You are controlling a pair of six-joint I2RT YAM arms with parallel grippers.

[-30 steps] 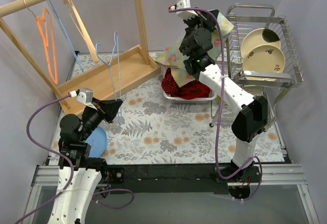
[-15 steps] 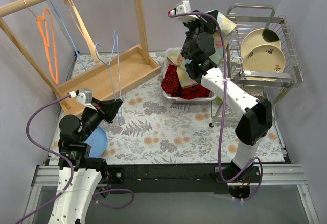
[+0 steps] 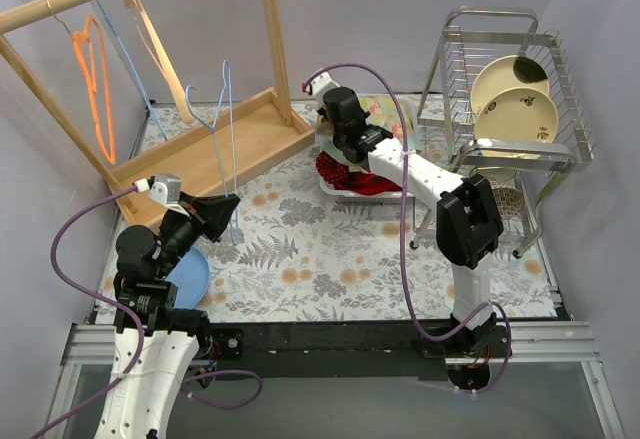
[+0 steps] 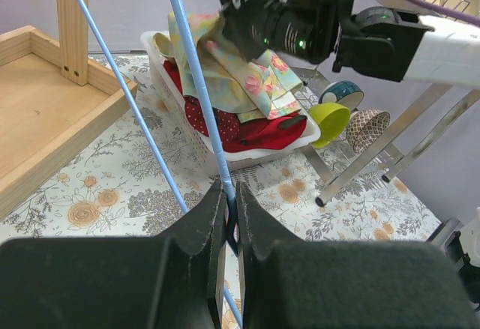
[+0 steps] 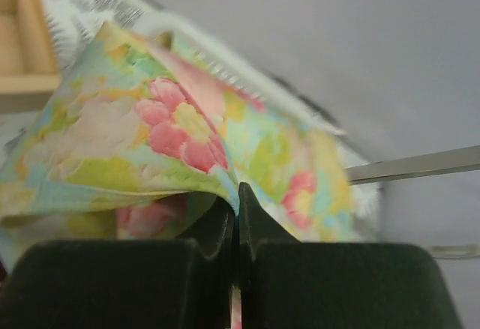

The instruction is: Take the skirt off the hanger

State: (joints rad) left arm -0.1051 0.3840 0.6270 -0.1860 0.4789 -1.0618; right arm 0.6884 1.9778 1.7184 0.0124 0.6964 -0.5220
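The floral skirt [image 3: 381, 112] lies over the white basket [image 3: 372, 190] at the back middle; it also shows in the left wrist view [image 4: 247, 82] and fills the right wrist view [image 5: 187, 130]. My right gripper [image 3: 335, 116] is shut on a fold of the skirt [image 5: 237, 188], low over the basket. The blue wire hanger [image 3: 224, 119] stands bare, off the skirt. My left gripper [image 3: 232, 202] is shut on the hanger's lower wire [image 4: 227, 194], with the hanger [image 4: 196, 82] rising from the jaws.
A wooden rack [image 3: 215, 144] with orange [image 3: 92, 69], blue and wooden hangers stands at the left. Red clothes [image 3: 340, 167] lie in the basket. A wire dish rack [image 3: 515, 89] with plates stands right, with cups [image 4: 330, 119] under it. A blue plate [image 3: 192, 274] lies by my left arm.
My right gripper has swung down and left from high above the basket, carrying the skirt down onto it. The left arm and hanger have not moved.
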